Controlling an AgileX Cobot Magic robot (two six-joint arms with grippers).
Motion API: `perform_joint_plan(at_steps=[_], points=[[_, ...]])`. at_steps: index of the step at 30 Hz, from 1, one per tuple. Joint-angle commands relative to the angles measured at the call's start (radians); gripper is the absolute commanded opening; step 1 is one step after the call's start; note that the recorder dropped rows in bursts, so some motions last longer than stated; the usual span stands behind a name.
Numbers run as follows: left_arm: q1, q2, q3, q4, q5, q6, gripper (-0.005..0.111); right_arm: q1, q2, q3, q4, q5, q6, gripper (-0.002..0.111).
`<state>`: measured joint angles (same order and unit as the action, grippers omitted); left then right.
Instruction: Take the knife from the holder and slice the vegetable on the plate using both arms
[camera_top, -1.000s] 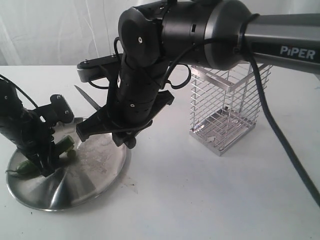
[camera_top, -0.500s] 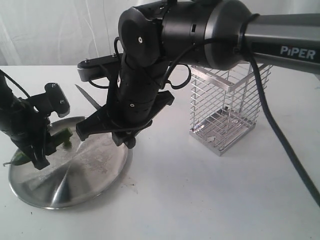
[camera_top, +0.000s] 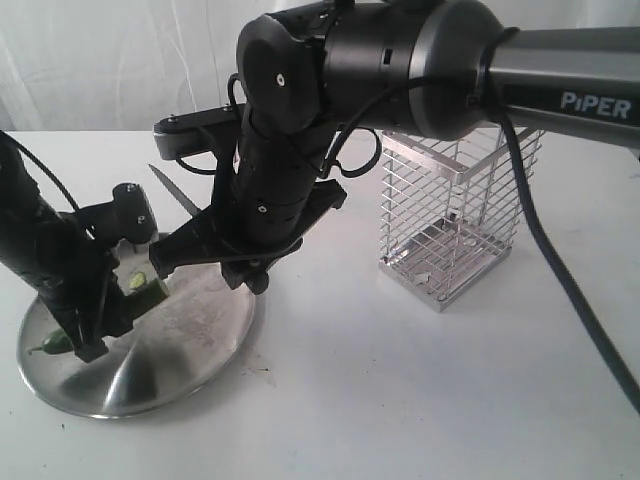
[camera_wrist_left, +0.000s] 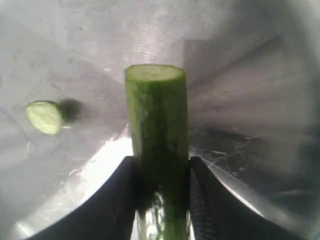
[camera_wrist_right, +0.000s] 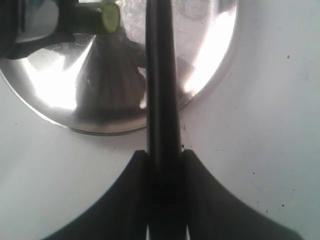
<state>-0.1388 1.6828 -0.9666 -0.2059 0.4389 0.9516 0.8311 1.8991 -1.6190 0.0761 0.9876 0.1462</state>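
My left gripper (camera_wrist_left: 161, 167) is shut on the vegetable (camera_wrist_left: 156, 125), a dark green cucumber with a pale flat cut end. It lies low over the steel plate (camera_wrist_left: 240, 75). A cut slice (camera_wrist_left: 44, 116) rests on the plate beside it. In the exterior view the vegetable (camera_top: 150, 289) sits on the plate (camera_top: 180, 350) at the left. My right gripper (camera_wrist_right: 164, 160) is shut on the knife (camera_wrist_right: 160, 75), whose dark length reaches over the plate's rim (camera_wrist_right: 100, 125) beside the cut end (camera_wrist_right: 102, 17). The blade tip (camera_top: 165, 186) points up and left.
The silver wire holder (camera_top: 450, 225) stands at the right of the white table (camera_top: 400, 400) with nothing in it. The big PiPER arm (camera_top: 420, 60) spans the upper part of the exterior view, with its black cable (camera_top: 560, 270) hanging in front of the holder.
The left arm has swung back to the right with the vegetable, bringing its cut end nearer the knife. The plate shifted a little. The right arm and knife barely moved.
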Motion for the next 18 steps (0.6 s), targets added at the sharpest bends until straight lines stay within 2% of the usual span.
perform_joint_plan(at_steps=[1,6,8,13,18], points=[[-0.004,0.055,0.0,-0.019,0.004,0.007,0.002,-0.005,-0.012,0.003,0.0,-0.009,0.0,0.0],[-0.004,0.109,0.0,-0.019,-0.023,-0.015,0.003,-0.005,-0.012,0.003,0.0,-0.009,0.0,0.0],[-0.004,0.122,0.0,-0.019,-0.03,-0.021,0.01,-0.005,-0.012,0.003,0.0,-0.009,0.0,0.0],[-0.004,0.132,0.0,-0.019,-0.081,-0.066,0.04,-0.005,-0.012,0.003,0.0,-0.009,0.0,0.0],[-0.004,0.085,0.0,-0.022,-0.102,-0.092,0.047,-0.005,-0.012,0.003,-0.002,-0.016,0.005,0.0]])
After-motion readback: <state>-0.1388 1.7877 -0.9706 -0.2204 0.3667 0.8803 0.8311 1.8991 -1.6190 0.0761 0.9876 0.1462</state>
